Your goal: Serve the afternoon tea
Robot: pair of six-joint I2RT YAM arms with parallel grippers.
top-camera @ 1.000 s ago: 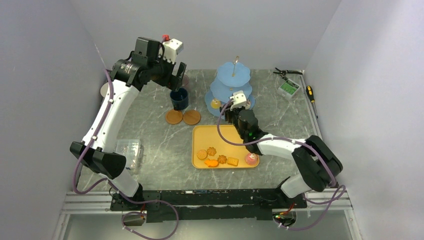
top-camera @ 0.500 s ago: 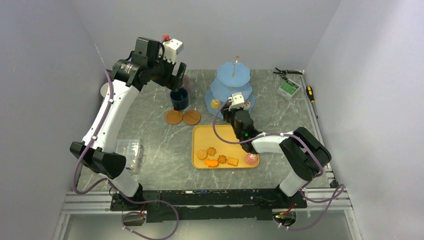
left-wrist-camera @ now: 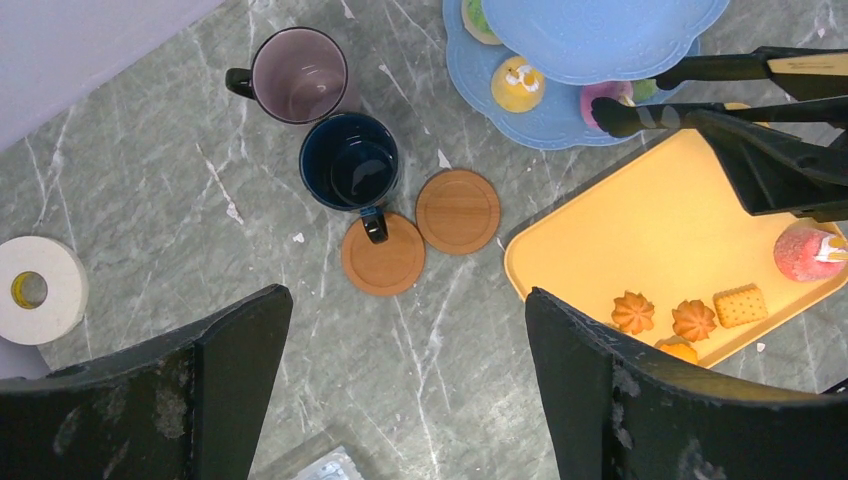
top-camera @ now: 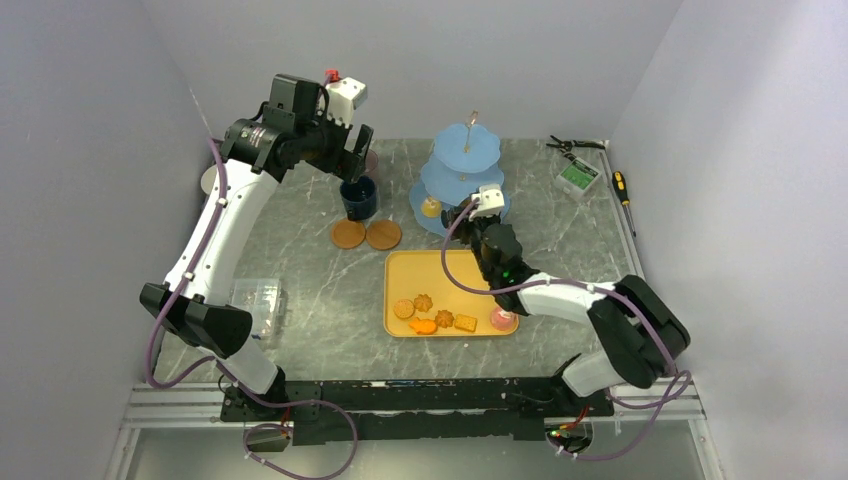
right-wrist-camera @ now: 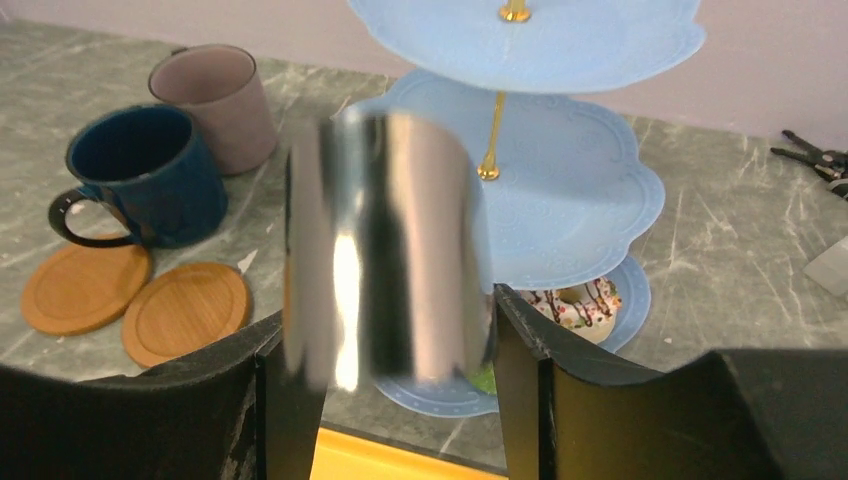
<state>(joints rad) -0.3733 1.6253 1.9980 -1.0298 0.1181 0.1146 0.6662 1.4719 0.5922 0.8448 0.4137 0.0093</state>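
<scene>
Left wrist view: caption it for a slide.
Dark-blue mug and mauve mug stand near two bare round brown wooden coasters.

From overhead I have the light-blue three-tier stand [top-camera: 468, 150] at upper centre and the yellow rectangular plastic tray [top-camera: 440, 272] just below it. The orange biscuits [top-camera: 433, 313] and a pink cupcake [top-camera: 503, 318] lie along the tray's lower edge. Two brown round wooden coasters [top-camera: 349, 234] lie side by side left of the tray's upper corner, with the dark-blue ceramic mug [top-camera: 359, 197] just above them, the mauve ceramic mug [left-wrist-camera: 298, 75] behind that, and a yellow cupcake [left-wrist-camera: 517, 83] and sprinkled doughnut [right-wrist-camera: 570, 300] on the stand's bottom tier.
</scene>
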